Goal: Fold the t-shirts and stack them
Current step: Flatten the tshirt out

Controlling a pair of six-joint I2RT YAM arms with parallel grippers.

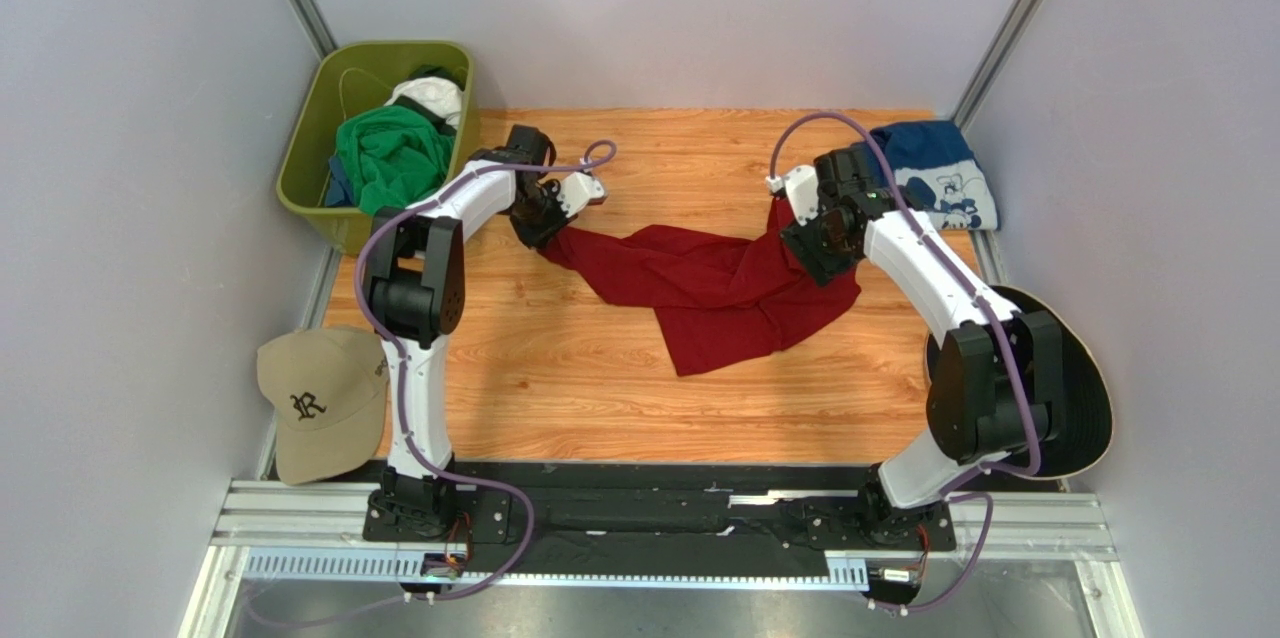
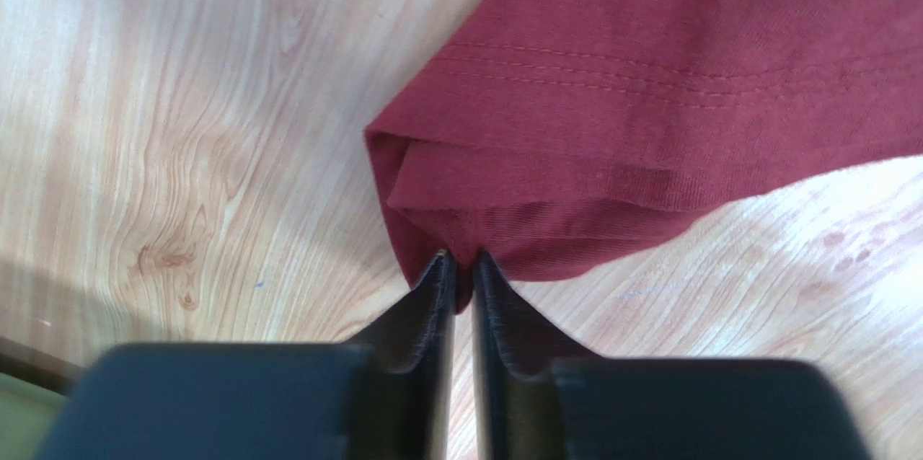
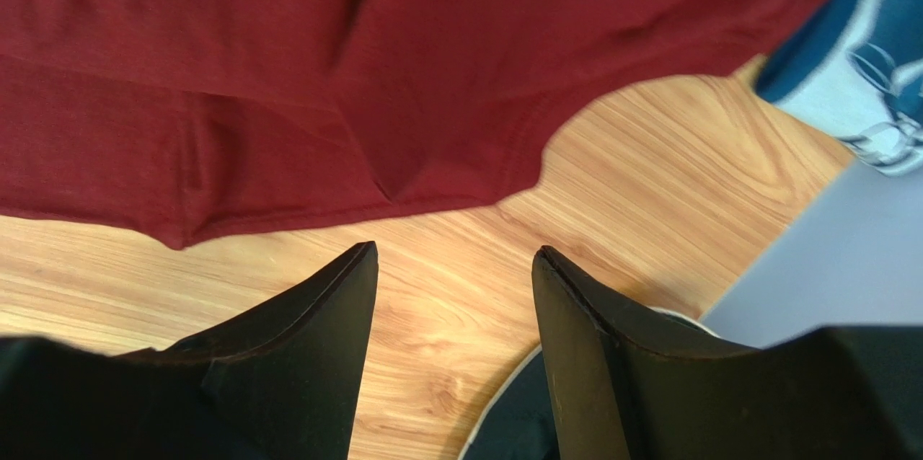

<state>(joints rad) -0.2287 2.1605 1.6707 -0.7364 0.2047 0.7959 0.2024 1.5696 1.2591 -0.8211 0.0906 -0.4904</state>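
A dark red t-shirt [image 1: 706,286] lies crumpled across the middle of the wooden table [image 1: 601,398]. My left gripper [image 2: 462,265] is shut on a folded corner of the red t-shirt [image 2: 650,82] at the shirt's far-left end [image 1: 559,233]. My right gripper [image 3: 455,255] is open just above the table, short of the red t-shirt's edge [image 3: 433,71], with nothing between its fingers. A folded navy-blue t-shirt [image 1: 939,176] with white print lies at the far right. A green t-shirt [image 1: 391,158] sits in the bin.
An olive-green bin [image 1: 308,143] with clothes stands at the far left corner. A tan baseball cap [image 1: 319,401] lies off the table's left edge. A black wide-brimmed hat [image 1: 1085,383] lies at the right edge, behind my right arm.
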